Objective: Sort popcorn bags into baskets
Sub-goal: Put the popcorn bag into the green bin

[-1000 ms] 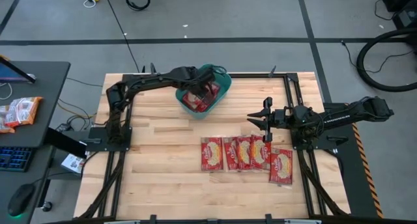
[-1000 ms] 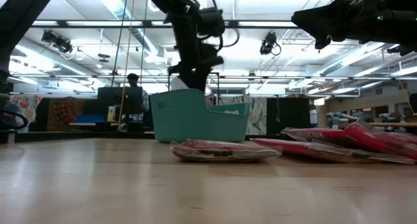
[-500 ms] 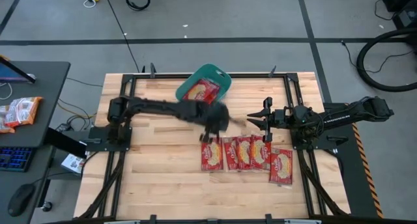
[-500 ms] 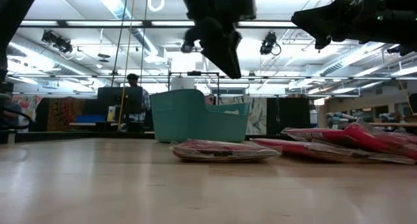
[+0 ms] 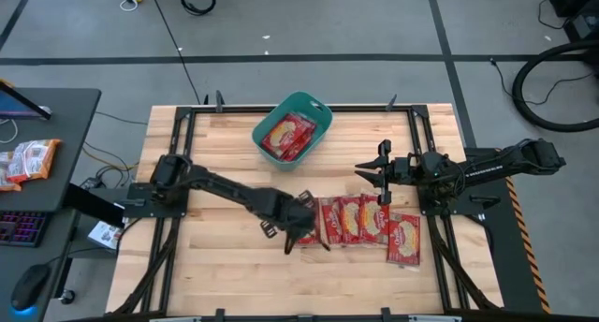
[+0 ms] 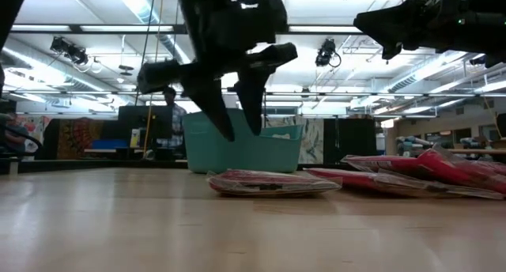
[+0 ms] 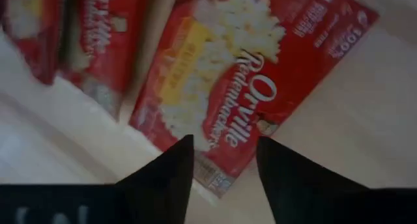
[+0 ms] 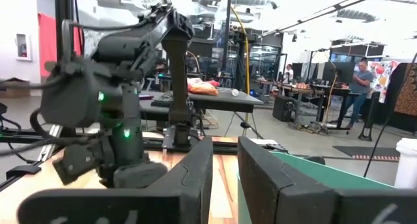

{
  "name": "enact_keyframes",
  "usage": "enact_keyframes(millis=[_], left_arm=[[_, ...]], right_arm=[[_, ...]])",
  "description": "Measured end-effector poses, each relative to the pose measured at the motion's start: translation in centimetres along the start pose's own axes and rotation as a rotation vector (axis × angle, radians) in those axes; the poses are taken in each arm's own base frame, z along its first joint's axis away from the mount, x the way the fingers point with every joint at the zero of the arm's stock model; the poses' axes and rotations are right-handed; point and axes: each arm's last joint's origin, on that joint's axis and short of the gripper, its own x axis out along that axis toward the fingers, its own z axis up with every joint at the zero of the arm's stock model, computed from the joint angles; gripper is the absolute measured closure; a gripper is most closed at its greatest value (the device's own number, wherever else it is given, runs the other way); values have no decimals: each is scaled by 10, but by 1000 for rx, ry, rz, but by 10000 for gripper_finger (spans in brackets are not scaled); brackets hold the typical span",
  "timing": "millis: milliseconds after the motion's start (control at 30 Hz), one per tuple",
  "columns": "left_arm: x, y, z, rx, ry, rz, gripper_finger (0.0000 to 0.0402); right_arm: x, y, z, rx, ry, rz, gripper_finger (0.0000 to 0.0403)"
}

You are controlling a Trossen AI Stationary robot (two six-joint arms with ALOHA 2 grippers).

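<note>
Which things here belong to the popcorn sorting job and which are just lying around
Part of the job:
- teal basket, red bags already inside
- row of popcorn bags on the table
- leftmost bag, under the open left gripper
- right gripper, waiting open above the row

Just lying about:
- orange-and-white packet on the side desk
- keyboard
- mouse

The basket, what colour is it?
Teal. The basket shows best in the high view.
</note>
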Motion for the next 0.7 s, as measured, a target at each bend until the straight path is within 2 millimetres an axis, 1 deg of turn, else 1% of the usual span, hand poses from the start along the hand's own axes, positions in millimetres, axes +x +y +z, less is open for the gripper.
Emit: enact_keyframes(millis=[167,300,400,500,600,700], left_arm=[[11,-16,4,162,-1,29,173],[19,-28,1,293,38,32,155],[26,-33,-3,338,59,37,155],[31,-34,-3,353,37,76,164],[37,-37,-3,393,25,103,181],[39,-39,-3,422,7,101,206]], right_arm=[[0,0,0,0,0,0,325],[0,0,0,0,0,0,325],[0,0,0,0,0,0,325],[0,0,0,0,0,0,325],[0,0,0,0,0,0,325],[0,0,0,0,0,0,325]])
